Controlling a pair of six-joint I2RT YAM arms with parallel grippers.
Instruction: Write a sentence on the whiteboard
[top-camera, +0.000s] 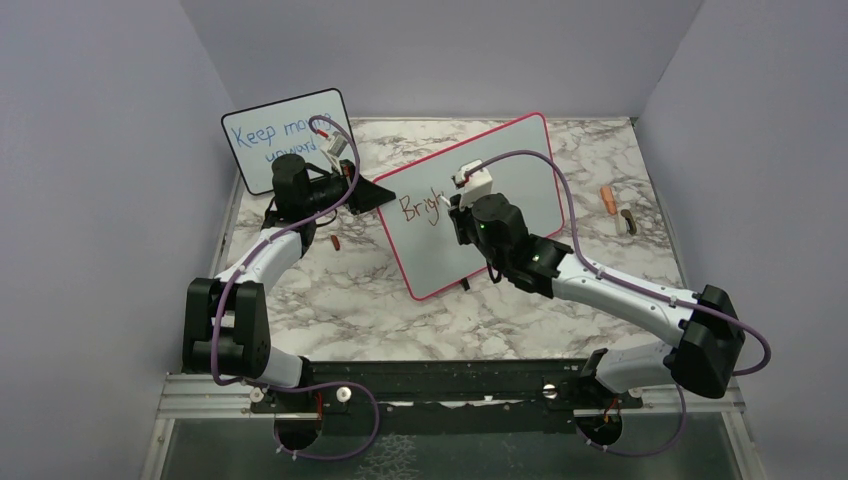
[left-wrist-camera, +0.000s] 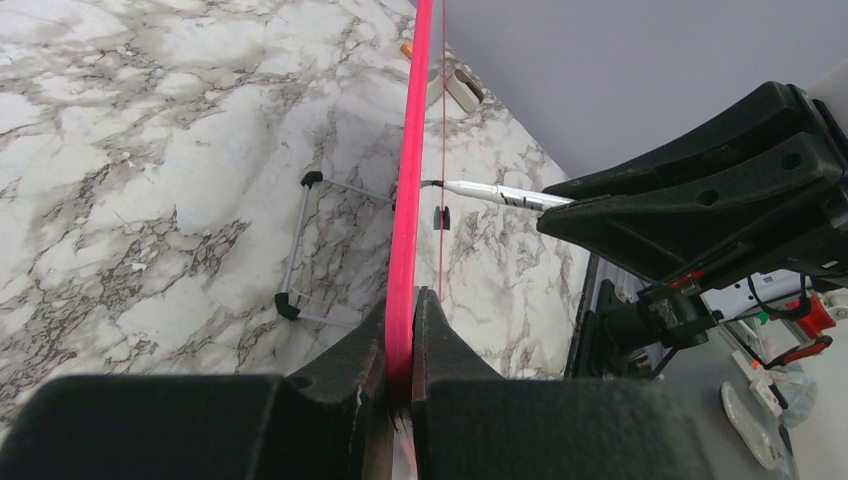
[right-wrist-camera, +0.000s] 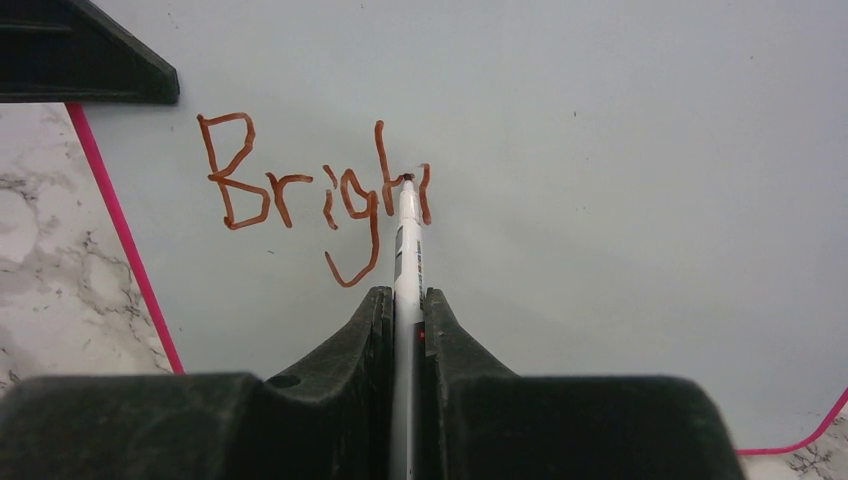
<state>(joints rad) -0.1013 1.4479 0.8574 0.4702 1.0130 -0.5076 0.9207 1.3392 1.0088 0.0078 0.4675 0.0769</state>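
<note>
Pink-framed whiteboard (left-wrist-camera: 408, 180) edge clamped in left claw (left-wrist-camera: 403, 305).

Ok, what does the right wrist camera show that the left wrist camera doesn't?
Only the right wrist view shows the face of the whiteboard with the sentence so far, "Brigh". Only the left wrist view shows the board edge-on, pinched in the left claw, and the wire stand behind it. Both show the whiteboard and the marker in the right claw, tip at the board.
</note>
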